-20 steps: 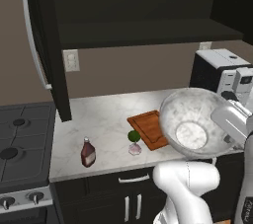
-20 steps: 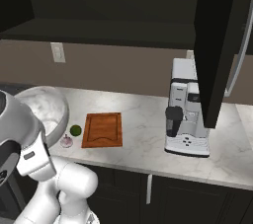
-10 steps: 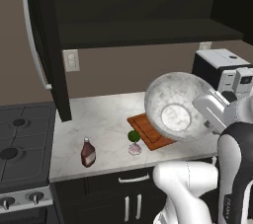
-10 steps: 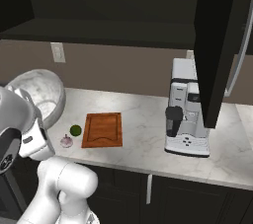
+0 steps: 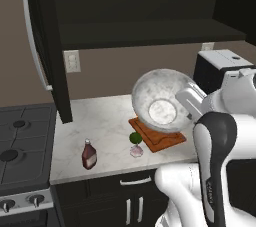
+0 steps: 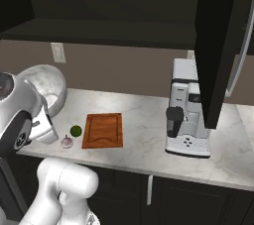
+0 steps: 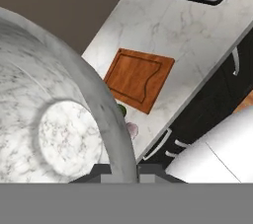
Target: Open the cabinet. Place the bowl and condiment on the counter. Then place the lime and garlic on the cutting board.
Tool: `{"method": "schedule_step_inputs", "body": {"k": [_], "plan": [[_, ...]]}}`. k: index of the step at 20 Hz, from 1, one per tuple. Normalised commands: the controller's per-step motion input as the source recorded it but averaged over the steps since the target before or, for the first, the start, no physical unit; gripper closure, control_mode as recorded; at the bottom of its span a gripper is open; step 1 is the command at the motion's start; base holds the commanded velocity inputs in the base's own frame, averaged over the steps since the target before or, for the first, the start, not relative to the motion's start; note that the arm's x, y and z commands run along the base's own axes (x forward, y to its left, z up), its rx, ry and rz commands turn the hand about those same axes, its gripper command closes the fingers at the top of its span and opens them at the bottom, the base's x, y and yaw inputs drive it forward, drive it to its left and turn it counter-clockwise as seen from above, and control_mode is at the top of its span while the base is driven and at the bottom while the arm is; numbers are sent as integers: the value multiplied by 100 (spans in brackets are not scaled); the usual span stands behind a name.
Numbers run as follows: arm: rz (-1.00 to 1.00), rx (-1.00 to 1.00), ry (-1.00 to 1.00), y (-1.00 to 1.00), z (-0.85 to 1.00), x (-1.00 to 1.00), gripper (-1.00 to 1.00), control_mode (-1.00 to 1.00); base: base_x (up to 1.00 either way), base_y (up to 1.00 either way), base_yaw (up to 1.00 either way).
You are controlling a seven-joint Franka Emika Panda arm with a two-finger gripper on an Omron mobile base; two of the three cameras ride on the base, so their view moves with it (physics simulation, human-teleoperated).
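A dark simulated kitchen holds a white marble worktop (image 5: 107, 121) under an opened black wall cabinet (image 5: 47, 46). Nearest the base, the condiment bottle (image 5: 89, 154) already stands on the worktop at about 7 o'clock in the left base view. The garlic (image 5: 136, 151) and lime (image 5: 135, 138) sit touching just left of the cutting board (image 5: 159, 136), not yet on it. Above the board, the end effector (image 7: 123, 168) is clamped shut on the rim of the marbled bowl (image 5: 161, 101), which hangs tilted with its inside towards the camera, clear of the worktop. The rim pinch probably explains that tilt. Farther off at 3 o'clock in the right base view stands a coffee machine (image 6: 187, 112), with a wall outlet (image 5: 72, 61) behind.
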Motion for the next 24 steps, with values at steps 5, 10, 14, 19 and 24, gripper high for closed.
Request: {"method": "schedule_step_inputs", "body": {"k": [5, 10, 14, 19, 24], "plan": [[0, 0, 0, 26, -52, 72, 100, -100, 0, 0, 0], [0, 0, -2, 2, -25, 65, 100, -100, 0, 0, 0], [0, 0, -2, 0, -32, 72, 100, -100, 0, 0, 0], [1, 0, 0, 1, -30, 68, 100, -100, 0, 0, 0], [4, 0, 0, 19, -13, 66, 100, -100, 0, 0, 0]]}}
